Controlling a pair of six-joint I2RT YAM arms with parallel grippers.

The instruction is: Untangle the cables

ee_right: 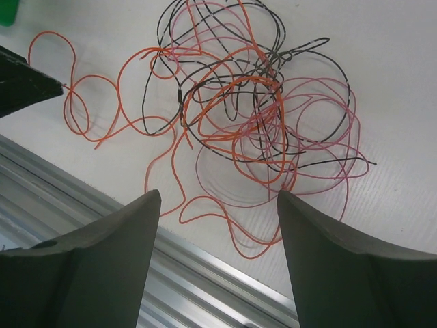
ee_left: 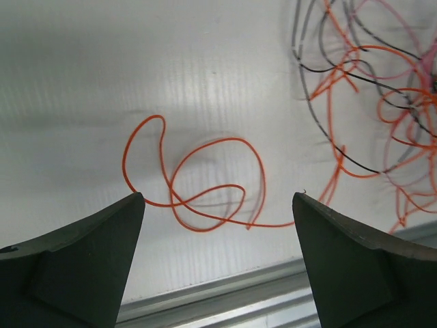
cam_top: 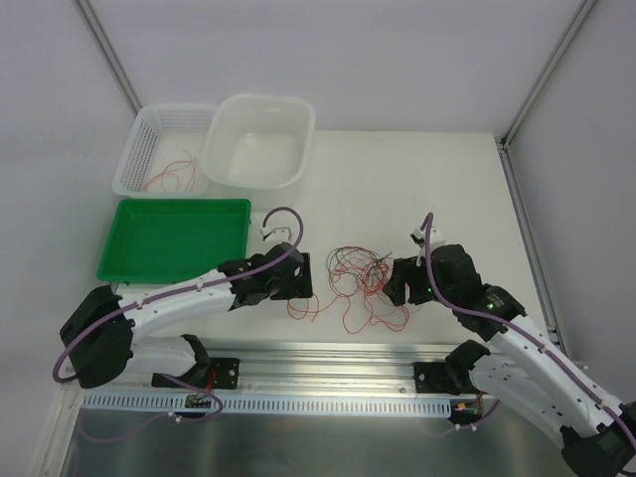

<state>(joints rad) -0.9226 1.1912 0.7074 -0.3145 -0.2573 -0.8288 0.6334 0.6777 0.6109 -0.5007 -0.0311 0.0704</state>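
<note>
Main knot of cables [cam_top: 363, 276] lies on the table [cam_top: 397, 179] between the two arms, near the front rail. In the right wrist view it is a dense overlap of orange, black and pinkish-red loops [ee_right: 259, 116], with many crossings and a few orange strands trailing free of the mass. One orange wire [ee_left: 205, 186] trails out on the left side, curled in a loose figure-eight. Its far end seems to run back toward the knot, so I judge it only partly drawn clear. Left gripper [ee_left: 218, 198] hovers low over this strand, jaws apart, nothing between them. Right gripper [ee_right: 218, 195] sits over the near edge of the knot, jaws likewise apart and empty. A few reddish strands [cam_top: 171, 177] lie in the white basket [cam_top: 174, 109] at the back left, probably wires already separated and put away. The white tub [cam_top: 263, 99] and green tray [cam_top: 169, 243] show no wires. Estimate: early to middle stage, with most of the bundle left to separate. The trailing orange wire looks like the easiest next pick.
</note>
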